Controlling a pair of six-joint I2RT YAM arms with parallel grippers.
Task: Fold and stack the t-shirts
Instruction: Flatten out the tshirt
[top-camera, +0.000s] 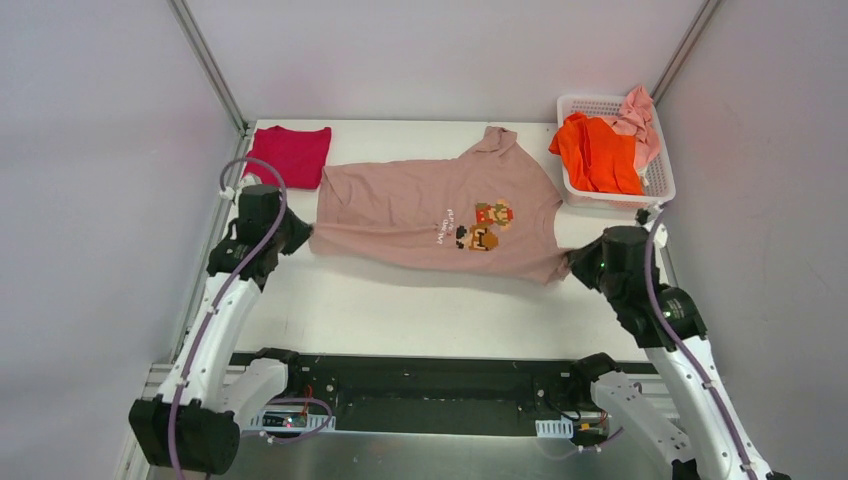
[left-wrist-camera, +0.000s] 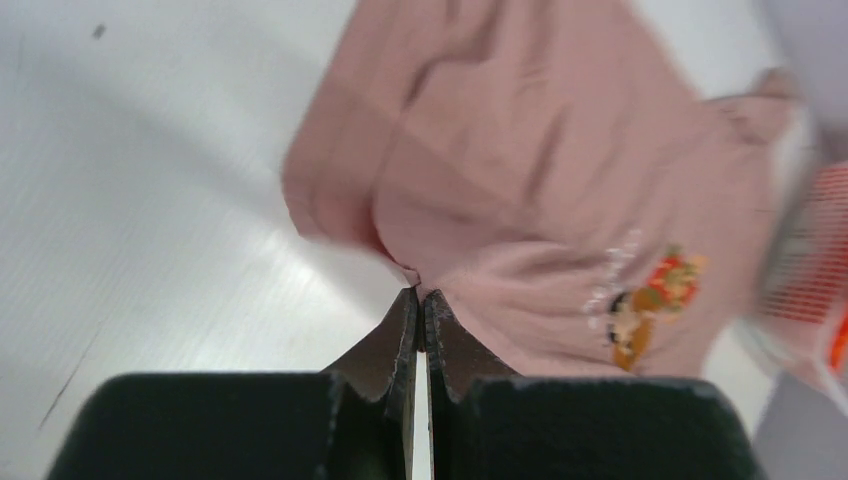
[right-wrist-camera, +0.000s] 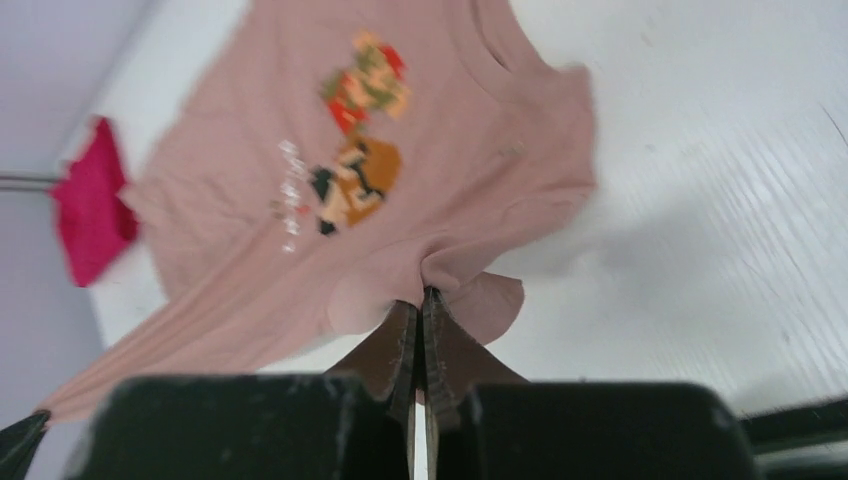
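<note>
A large dusty-pink t-shirt (top-camera: 420, 210) with a pixel-figure print lies stretched across the middle of the table, collar toward the back right. My left gripper (top-camera: 303, 238) is shut on its near-left corner (left-wrist-camera: 415, 280). My right gripper (top-camera: 575, 262) is shut on its near-right corner (right-wrist-camera: 440, 275), where the cloth bunches. The near side hangs taut between both grippers. A crimson t-shirt (top-camera: 292, 155) lies folded at the back left. An orange t-shirt (top-camera: 597, 152) and a pale pink t-shirt (top-camera: 640, 120) sit crumpled in the basket.
The white lattice basket (top-camera: 660, 185) stands at the back right corner, close to my right arm. Grey walls with metal posts close in the table on the left, back and right. A dark rail runs along the near edge between the arm bases.
</note>
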